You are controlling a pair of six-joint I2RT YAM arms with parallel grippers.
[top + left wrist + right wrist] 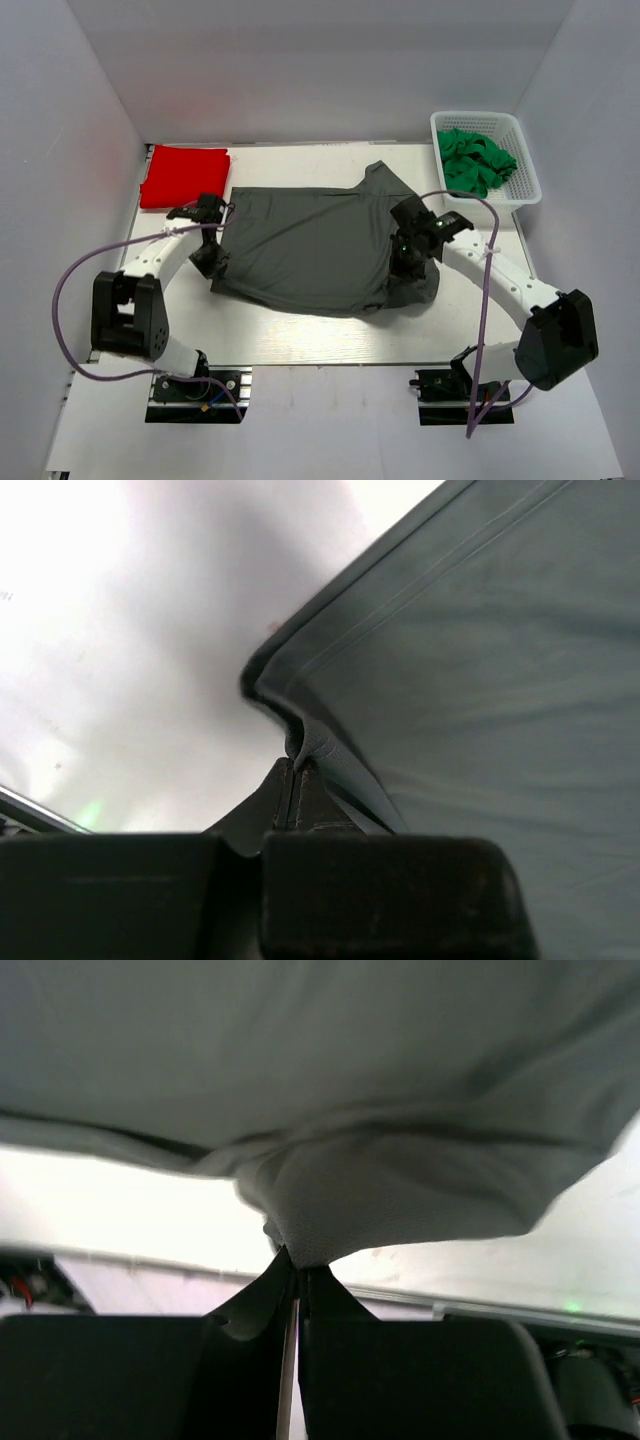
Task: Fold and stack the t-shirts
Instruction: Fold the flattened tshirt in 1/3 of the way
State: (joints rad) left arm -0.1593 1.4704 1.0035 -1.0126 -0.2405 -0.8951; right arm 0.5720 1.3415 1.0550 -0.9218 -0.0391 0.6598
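Left claw [296,772] on t-shirt [300,245]; cloth-filled basket [480,116]

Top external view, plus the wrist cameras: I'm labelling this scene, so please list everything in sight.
grey t-shirt: 1, dark charcoal, spread mid-table
red t-shirt: 1, bright red, folded, far-left corner
basket: 1, white, far-right corner
green cloth: 1 crumpled heap, green, inside basket
table: 1, white, under everything
left gripper: 1, black, shut on grey t-shirt's left edge
right gripper: 1, black, shut on grey t-shirt's right side
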